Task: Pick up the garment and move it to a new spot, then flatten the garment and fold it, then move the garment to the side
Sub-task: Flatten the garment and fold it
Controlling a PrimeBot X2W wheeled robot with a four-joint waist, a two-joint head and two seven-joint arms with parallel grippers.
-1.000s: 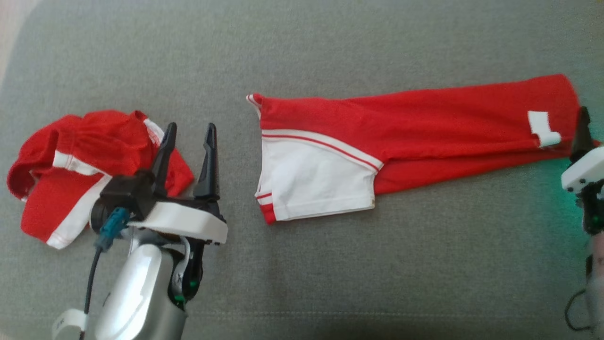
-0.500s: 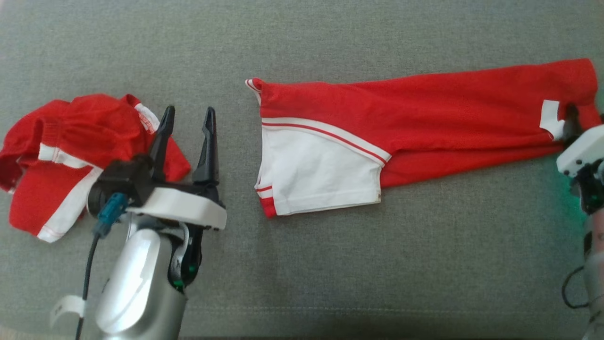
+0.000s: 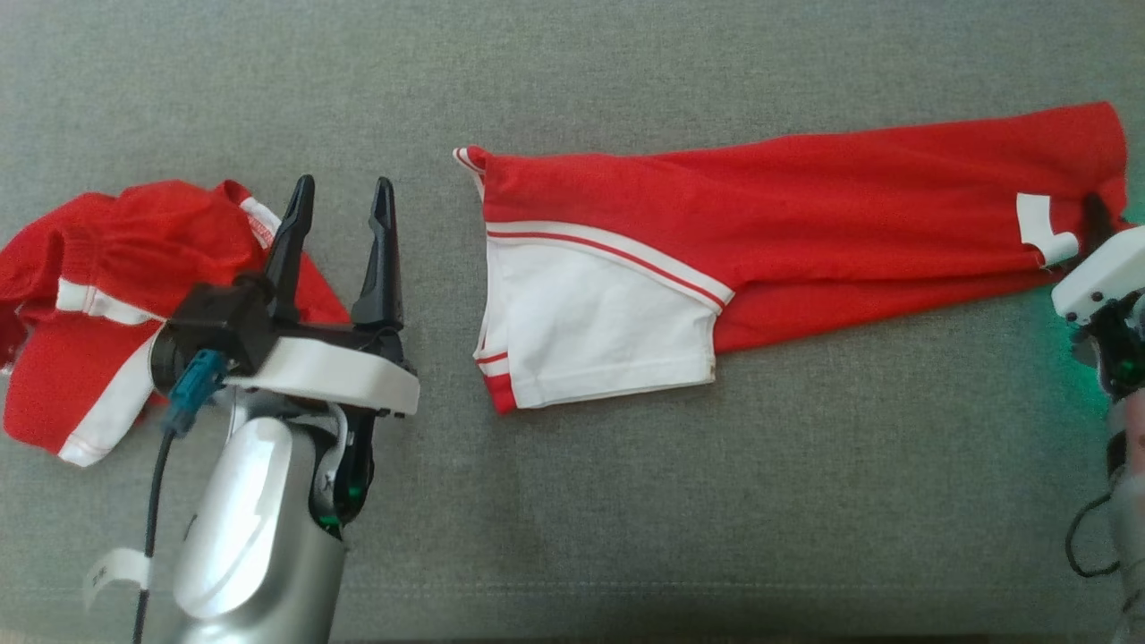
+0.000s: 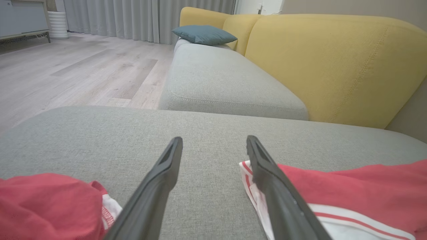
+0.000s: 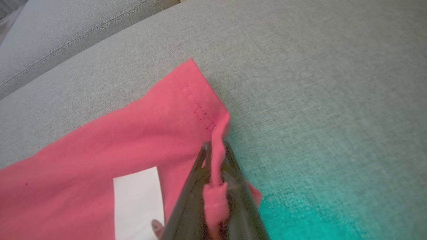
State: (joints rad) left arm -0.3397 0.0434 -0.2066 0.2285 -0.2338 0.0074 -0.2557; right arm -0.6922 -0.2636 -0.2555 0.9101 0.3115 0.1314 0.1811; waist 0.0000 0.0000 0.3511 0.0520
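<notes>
Right gripper (image 5: 216,148) is clamped on the hemmed end edge of the flat garment (image 3: 805,206). Left gripper (image 3: 343,192) is spread wide and empty beside the crumpled heap (image 3: 107,259). Bare grey cushion (image 3: 626,501) lies in front.

Soft, even daylight falls on the grey seat (image 3: 572,501) in the head view, with no glare, and the picture is a little grainy and soft. A faint shadow lies on the seat beside the left arm (image 3: 259,519). A thin dark strip runs along the bottom of that picture.

At the seat's right edge a green glow (image 3: 1087,358) spills below the right pincer (image 3: 1093,206). In the right wrist view this glow tints the nearest part of the seat teal. There the fingers (image 5: 186,206), close to the lens, are blurred, and the red garment (image 5: 100,160) looks washed-out pink.

The left wrist view is bright, and the wood floor (image 4: 66,73) is palest near the curtains (image 4: 133,16). The wide lens bows the lines of the yellow sofa back (image 4: 333,66).
</notes>
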